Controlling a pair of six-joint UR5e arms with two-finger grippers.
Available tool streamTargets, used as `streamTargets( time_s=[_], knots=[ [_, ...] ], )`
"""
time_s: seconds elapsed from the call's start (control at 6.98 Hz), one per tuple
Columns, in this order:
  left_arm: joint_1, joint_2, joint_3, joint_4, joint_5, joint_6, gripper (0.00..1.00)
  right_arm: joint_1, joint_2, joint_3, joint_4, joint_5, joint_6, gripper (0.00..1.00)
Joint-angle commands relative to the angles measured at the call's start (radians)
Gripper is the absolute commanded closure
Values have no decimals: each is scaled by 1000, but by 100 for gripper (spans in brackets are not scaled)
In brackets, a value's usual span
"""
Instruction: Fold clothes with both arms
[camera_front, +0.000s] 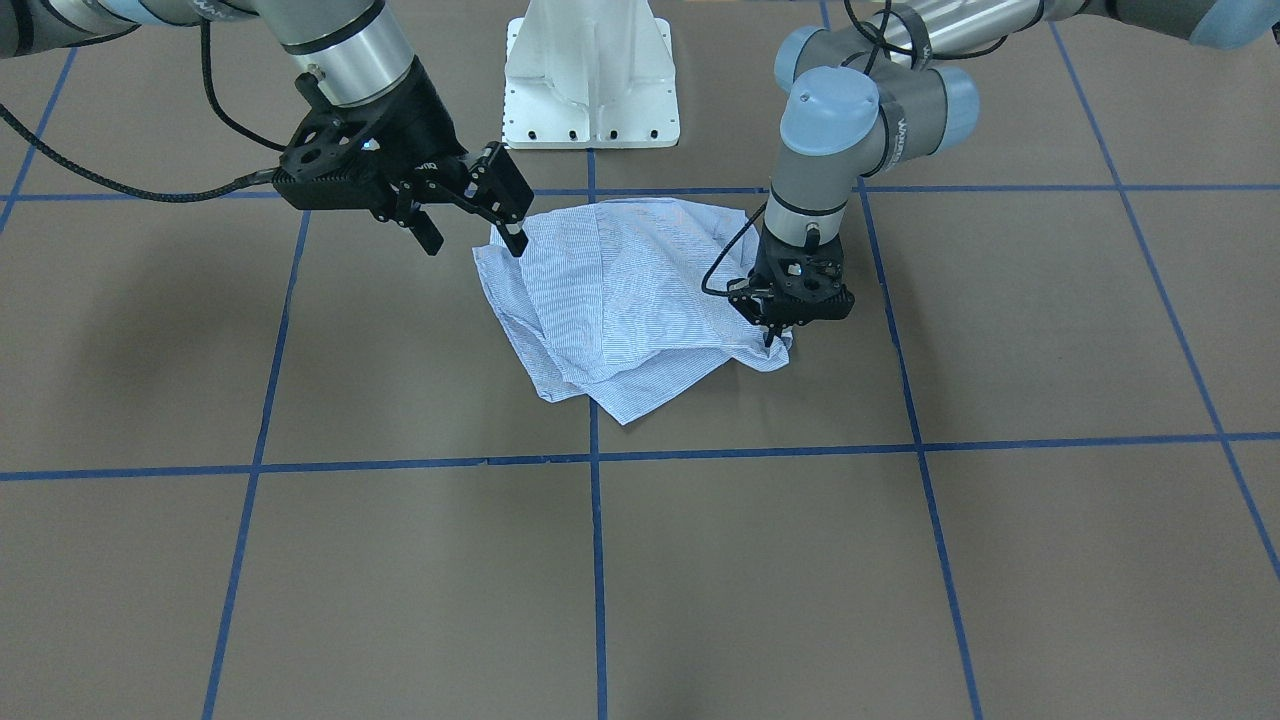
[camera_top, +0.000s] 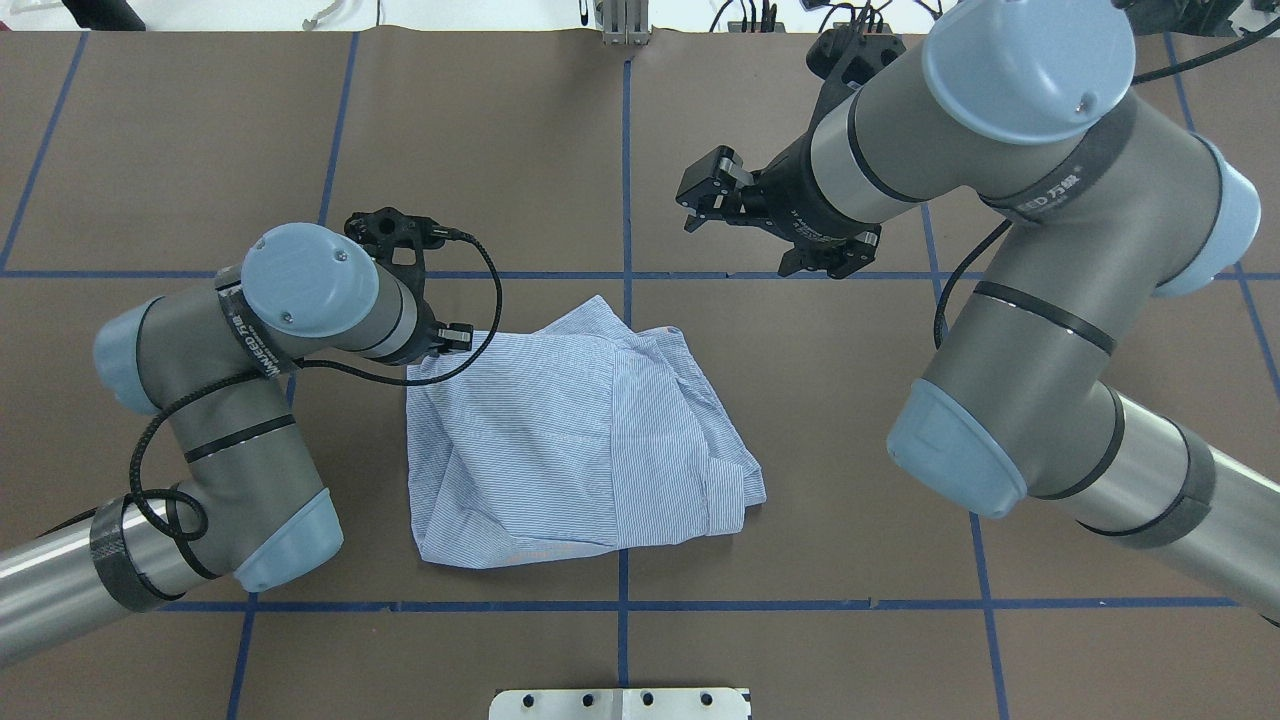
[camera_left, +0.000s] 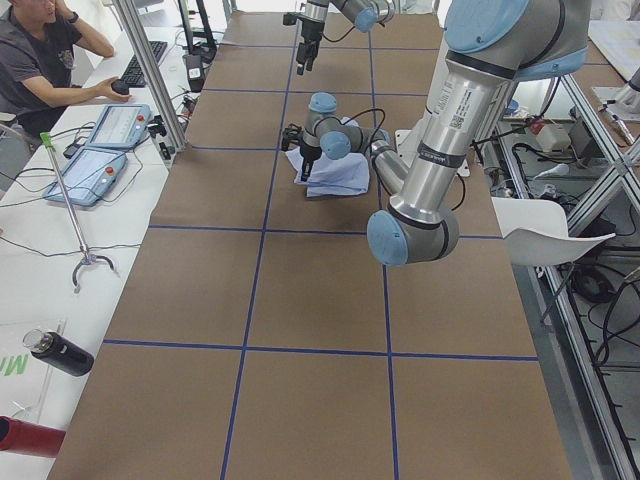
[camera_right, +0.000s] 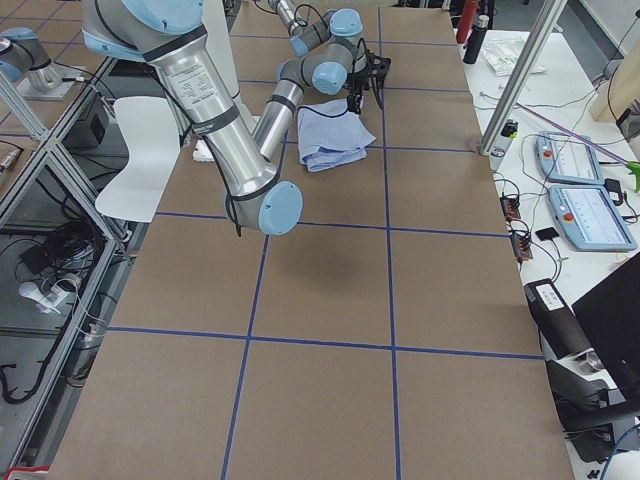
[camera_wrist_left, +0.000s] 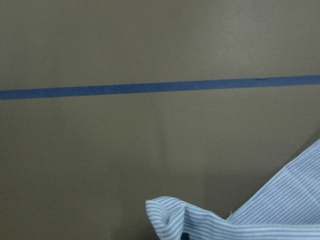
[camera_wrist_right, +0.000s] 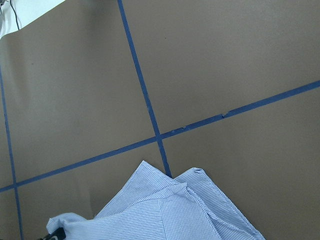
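On my left, the left arm (camera_top: 230, 420) bends in over the table (camera_top: 800, 520), and its gripper (camera_front: 770, 338) points straight down on the shirt's far left corner, jaws narrow and pinched on the fabric there. Its black cable (camera_top: 485, 300) loops over that same corner. The shirt (camera_top: 560, 440) lies in a rumpled, partly folded heap across the centre tape line (camera_top: 622, 640), between the two cross lines. Its far point is just short of the far one and its near edge is close to the near one. There is bare brown surface all round it, widest on the far side and to the right. The white base plate (camera_top: 620, 700) sits at the near edge, well apart from the cloth. To the right, the right gripper (camera_top: 690, 205) hangs above the table beyond the shirt's far right edge, jaws wide and holding nothing. The bulky right arm (camera_top: 1040, 300) fills that side.
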Motion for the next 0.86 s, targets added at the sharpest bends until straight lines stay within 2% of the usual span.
streamTargets(
  time_s=[0.0, 0.14, 0.29, 0.57, 0.72],
  knots=[
    [0, 36, -7, 74, 6, 11, 100, -1, -2, -2, -1, 0, 0, 0],
    [2, 33, -9, 134, 18, 11, 100, -1, -3, -2, -1, 0, 0, 0],
    [2, 32, -7, 137, 18, 10, 100, -1, -9, -2, 0, 0, 0, 0],
    [-1, 24, -15, 131, 23, 5, 0, 3, -12, -2, -1, 2, 0, 0],
    [-21, 27, -48, 133, 26, 13, 0, 8, -17, -2, -3, 3, 0, 0]
  ],
)
